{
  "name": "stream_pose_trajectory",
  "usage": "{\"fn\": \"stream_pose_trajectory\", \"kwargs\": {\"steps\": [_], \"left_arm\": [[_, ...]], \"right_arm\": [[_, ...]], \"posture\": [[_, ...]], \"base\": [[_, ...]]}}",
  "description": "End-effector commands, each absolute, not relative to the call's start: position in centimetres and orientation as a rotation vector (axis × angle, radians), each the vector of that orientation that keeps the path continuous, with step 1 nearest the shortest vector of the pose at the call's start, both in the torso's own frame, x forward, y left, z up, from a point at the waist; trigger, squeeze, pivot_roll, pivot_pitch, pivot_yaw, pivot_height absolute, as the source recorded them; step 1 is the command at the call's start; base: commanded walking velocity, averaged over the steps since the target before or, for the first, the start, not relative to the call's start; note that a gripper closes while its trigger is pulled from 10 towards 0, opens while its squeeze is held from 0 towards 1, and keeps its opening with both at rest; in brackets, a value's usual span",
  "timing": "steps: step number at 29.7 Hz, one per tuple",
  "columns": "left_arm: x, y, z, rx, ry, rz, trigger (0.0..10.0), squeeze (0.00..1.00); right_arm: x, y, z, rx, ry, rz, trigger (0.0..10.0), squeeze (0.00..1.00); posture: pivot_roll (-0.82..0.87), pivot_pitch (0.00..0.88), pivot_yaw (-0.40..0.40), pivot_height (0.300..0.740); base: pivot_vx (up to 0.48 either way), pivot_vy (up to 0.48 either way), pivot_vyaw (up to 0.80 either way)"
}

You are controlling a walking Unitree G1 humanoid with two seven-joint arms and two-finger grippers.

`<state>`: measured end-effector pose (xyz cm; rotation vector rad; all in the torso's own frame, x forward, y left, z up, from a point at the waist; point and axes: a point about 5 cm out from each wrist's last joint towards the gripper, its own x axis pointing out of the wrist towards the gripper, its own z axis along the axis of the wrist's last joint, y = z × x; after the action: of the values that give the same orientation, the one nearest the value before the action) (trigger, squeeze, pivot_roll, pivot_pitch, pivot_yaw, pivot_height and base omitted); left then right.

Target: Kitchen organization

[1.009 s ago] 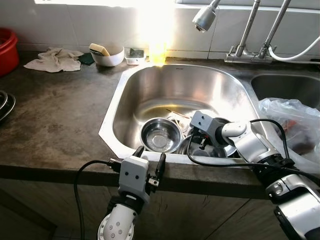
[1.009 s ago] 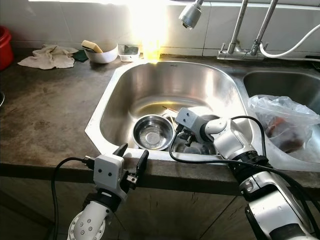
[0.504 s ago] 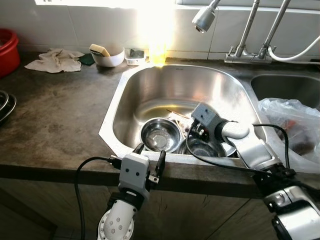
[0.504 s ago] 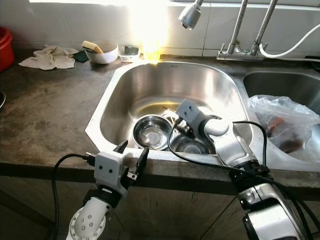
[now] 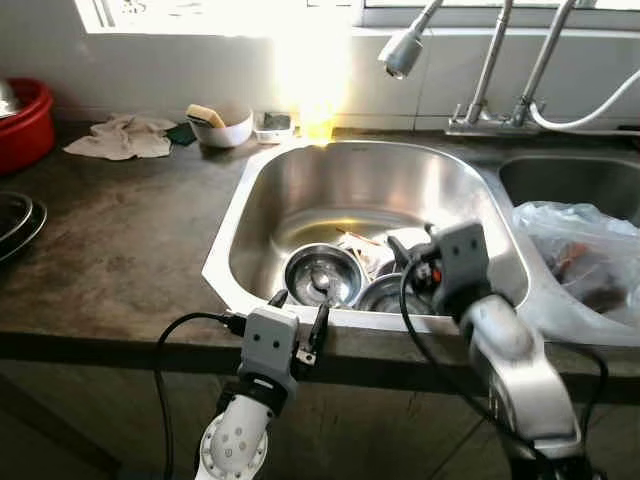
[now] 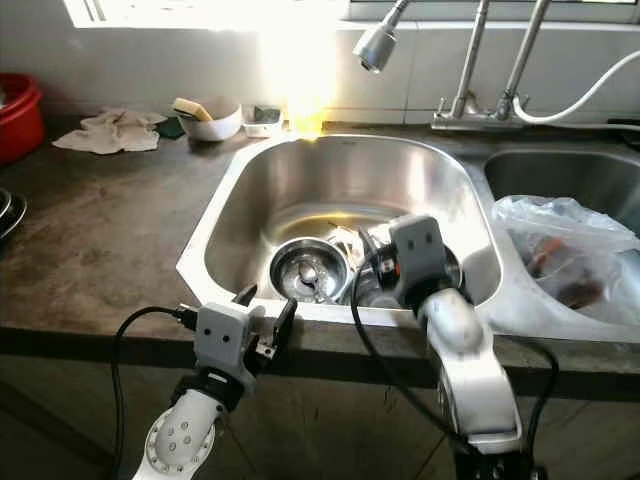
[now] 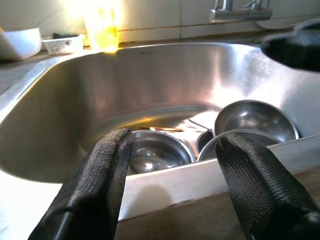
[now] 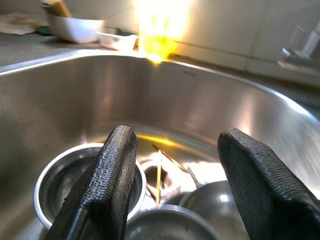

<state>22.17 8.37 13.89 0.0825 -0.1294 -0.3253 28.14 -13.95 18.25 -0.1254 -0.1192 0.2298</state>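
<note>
Left gripper (image 5: 297, 313) hovered at sink (image 5: 247, 215) front rim, fingers spread, holding nothing. Steel bowl (image 5: 322, 276) sat in basin beside 2 more. Right gripper (image 8: 172, 170) hung above them, fingers apart, empty. Bowls probably light, stiff, slippery; pinch thin rim.

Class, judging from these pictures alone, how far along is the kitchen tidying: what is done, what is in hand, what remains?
Done: a spoon has been put in the left steel bowl; the steel bowls lie in the sink. In hand: nothing is gripped. The right hand is open above the bowls; the left hand is open at the sink's front rim. Left: the bowls, the cloth, the white bowl with a sponge and the plastic bag.
</note>
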Motion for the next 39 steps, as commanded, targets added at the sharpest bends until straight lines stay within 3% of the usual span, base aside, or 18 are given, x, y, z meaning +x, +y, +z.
{"fn": "stream_pose_trajectory", "kwargs": {"steps": [1, 15, 39], "left_arm": [[22.2, 8.3, 13.7, 0.083, -0.131, -0.330, 10.0, 0.00], [22.0, 8.6, 14.8, 0.083, -0.191, -0.322, 10.0, 0.00], [21.8, 8.4, 14.7, 0.080, -0.189, -0.334, 10.0, 0.00]], "right_arm": [[27.6, -13.6, 19.7, -0.111, -0.205, 0.217, 10.0, 0.00], [25.0, -13.5, 19.0, -0.053, -0.216, 0.191, 10.0, 0.00], [25.5, -12.6, 18.9, -0.036, -0.204, 0.204, 10.0, 0.00]], "posture": [[0.01, 0.050, -0.018, 0.740], [0.02, 0.045, -0.023, 0.740], [0.02, 0.045, -0.022, 0.740]], "base": [[0.000, 0.000, 0.00], [0.000, 0.000, 0.00], [-0.022, 0.000, 0.00]]}}
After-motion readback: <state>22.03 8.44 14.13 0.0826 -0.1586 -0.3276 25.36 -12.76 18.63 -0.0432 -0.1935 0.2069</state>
